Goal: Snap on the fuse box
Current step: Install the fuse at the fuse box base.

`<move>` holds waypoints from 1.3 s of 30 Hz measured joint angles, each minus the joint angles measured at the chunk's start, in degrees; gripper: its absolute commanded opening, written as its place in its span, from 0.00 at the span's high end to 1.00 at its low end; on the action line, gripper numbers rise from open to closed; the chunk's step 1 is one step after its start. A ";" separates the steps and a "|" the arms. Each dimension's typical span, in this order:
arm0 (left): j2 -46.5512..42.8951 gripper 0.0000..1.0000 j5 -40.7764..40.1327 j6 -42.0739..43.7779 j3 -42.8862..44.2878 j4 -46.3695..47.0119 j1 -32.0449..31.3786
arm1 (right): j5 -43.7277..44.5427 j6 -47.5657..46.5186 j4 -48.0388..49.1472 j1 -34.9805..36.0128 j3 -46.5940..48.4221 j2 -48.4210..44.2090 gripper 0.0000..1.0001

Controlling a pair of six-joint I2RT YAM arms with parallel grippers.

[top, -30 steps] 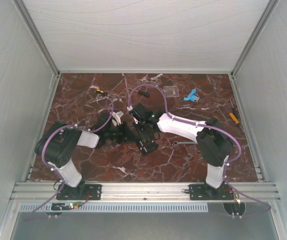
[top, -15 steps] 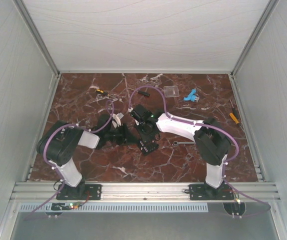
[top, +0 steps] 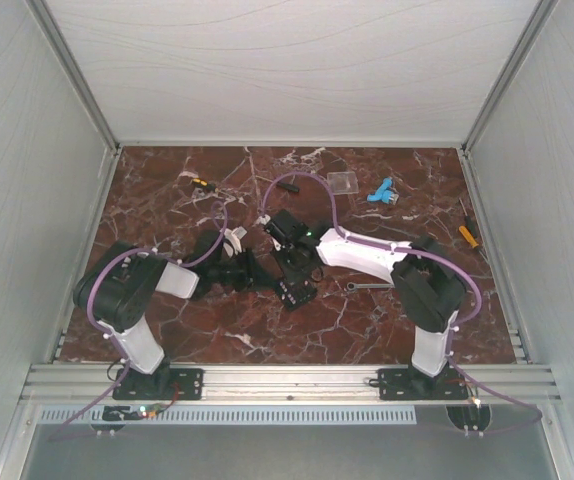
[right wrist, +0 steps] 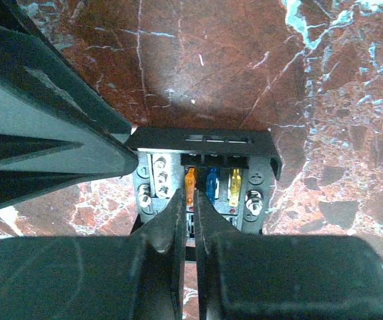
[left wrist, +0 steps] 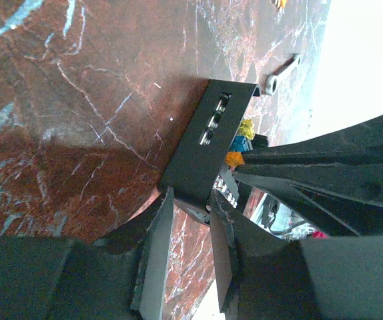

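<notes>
The fuse box [top: 295, 291] is lying on the marble table [top: 177, 330], just toward 6 o'clock from the middle in the overhead view, with both arms reaching in over it. The left gripper [left wrist: 190, 199] is coming at the box from its 9 o'clock side, and its fingers [left wrist: 157, 260] are pinching the near corner of the black housing between them. The right gripper [right wrist: 186, 200] is sitting over the box from 12 o'clock. Its fingers are drawn almost together, with only a sliver of gap, and the tips are hanging above the row of orange, blue and yellow fuses [right wrist: 211, 185]. I cannot tell whether anything is caught in that sliver.

A small wrench [top: 365, 286] is lying near the box at 3 o'clock. Far off toward 1 o'clock, a clear square plate [top: 342, 182] and a blue part [top: 380, 192] are resting side by side, well apart from the box.
</notes>
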 measured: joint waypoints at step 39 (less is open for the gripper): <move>-0.50 0.71 -0.70 -0.63 -0.24 -0.20 -0.46 | 1.40 -2.78 -0.74 1.20 1.40 1.38 0.83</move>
